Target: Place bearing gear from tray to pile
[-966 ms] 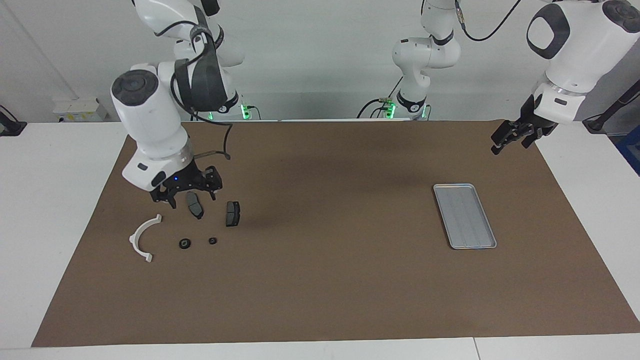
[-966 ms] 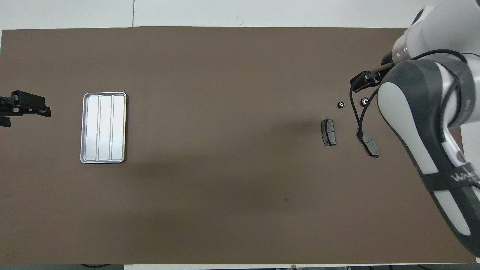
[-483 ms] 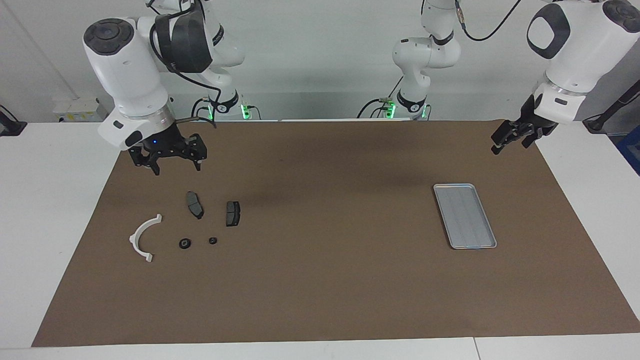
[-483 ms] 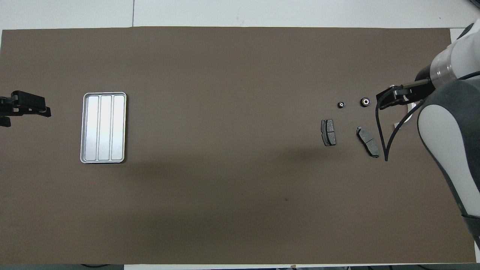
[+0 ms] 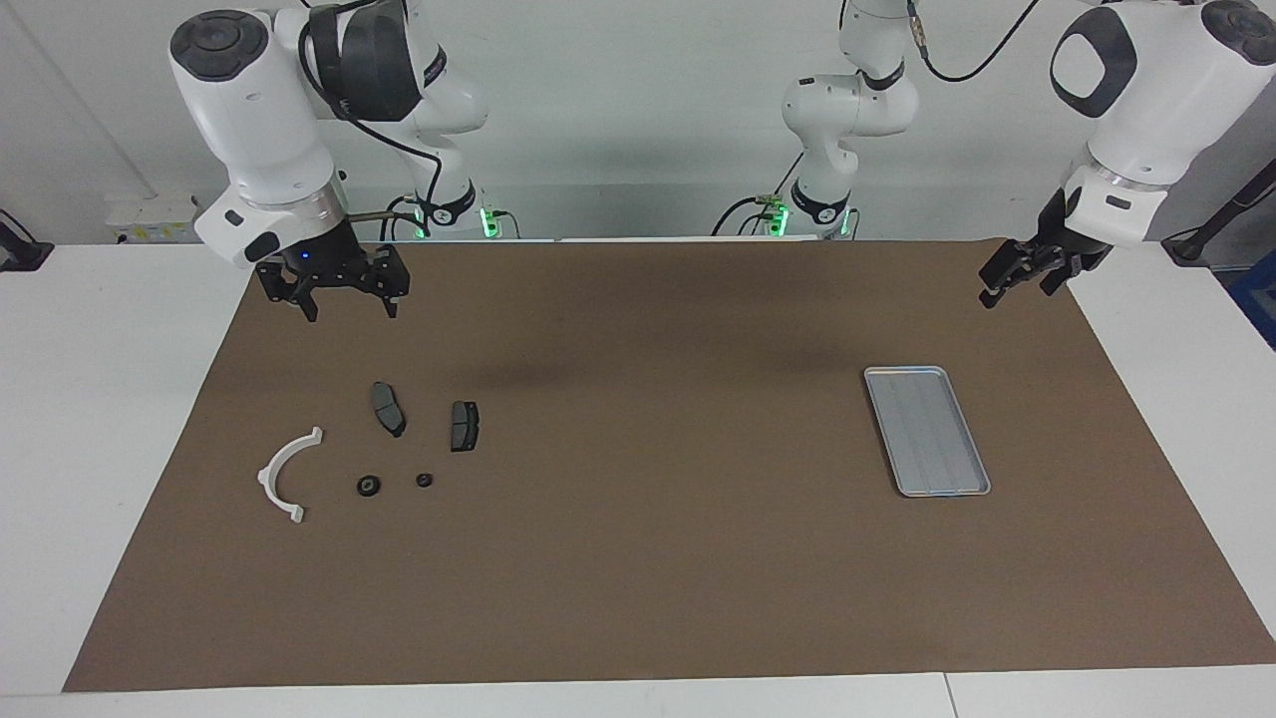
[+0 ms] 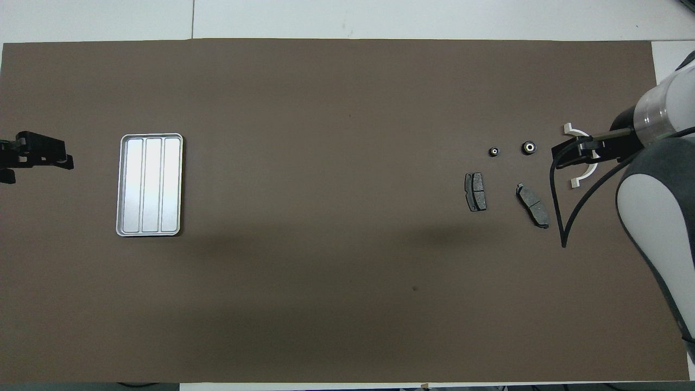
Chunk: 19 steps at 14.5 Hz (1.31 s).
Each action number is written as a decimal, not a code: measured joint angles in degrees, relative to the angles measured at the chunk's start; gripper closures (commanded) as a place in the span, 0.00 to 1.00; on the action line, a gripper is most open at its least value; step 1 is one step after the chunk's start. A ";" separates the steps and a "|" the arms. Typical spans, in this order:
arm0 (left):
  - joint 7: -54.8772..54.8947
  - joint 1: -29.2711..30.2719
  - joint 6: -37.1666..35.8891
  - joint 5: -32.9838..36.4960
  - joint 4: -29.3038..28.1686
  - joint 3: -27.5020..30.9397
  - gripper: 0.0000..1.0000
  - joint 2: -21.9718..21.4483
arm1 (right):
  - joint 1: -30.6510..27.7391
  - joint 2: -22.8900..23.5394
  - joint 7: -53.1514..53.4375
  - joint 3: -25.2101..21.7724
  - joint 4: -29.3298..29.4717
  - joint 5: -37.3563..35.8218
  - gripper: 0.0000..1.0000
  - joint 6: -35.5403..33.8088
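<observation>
Both grippers empty and raised; no gear on the tray.
Facing view: you see the right gripper (image 5: 342, 295) open over the mat near the robots, the left gripper (image 5: 1027, 271) open at its own end. The tray (image 5: 927, 431) is bare.
Overhead view: two bearing gears (image 6: 529, 147) lie in the pile (image 6: 476, 191) beside the white bracket (image 6: 580, 178), toward the right arm's end.

A brown mat (image 5: 638, 558) covers most of the white table (image 5: 90, 399), with a pale wall (image 5: 638, 120) at the robots' end
</observation>
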 measured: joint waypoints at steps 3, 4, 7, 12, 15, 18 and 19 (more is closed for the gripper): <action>0.00 0.00 0.00 0.00 0.00 0.00 0.00 0.00 | -0.01 -0.29 0.00 0.00 0.06 0.00 0.00 0.17; 0.00 0.00 0.00 0.00 0.00 0.00 0.00 0.00 | -0.01 -0.37 0.00 0.00 0.19 0.00 0.00 0.17; 0.00 0.00 0.00 0.00 0.00 0.00 0.00 0.00 | -0.20 -0.50 0.00 -0.10 0.53 2.21 0.00 0.17; 0.00 0.00 0.00 0.00 0.00 0.00 0.00 0.00 | -1.52 -0.50 0.00 -0.44 0.76 4.31 0.00 0.17; 0.00 0.00 0.00 0.00 0.00 0.00 0.00 0.00 | -1.75 -0.50 0.00 -0.45 0.74 4.34 0.00 0.17; 0.00 0.00 0.00 0.00 0.00 0.00 0.00 0.00 | -2.16 -0.51 0.00 -0.53 0.73 4.34 0.00 -0.73; 0.00 0.00 0.00 0.00 0.00 0.00 0.00 0.00 | -2.41 -0.56 0.00 -0.53 0.73 4.34 0.00 -1.49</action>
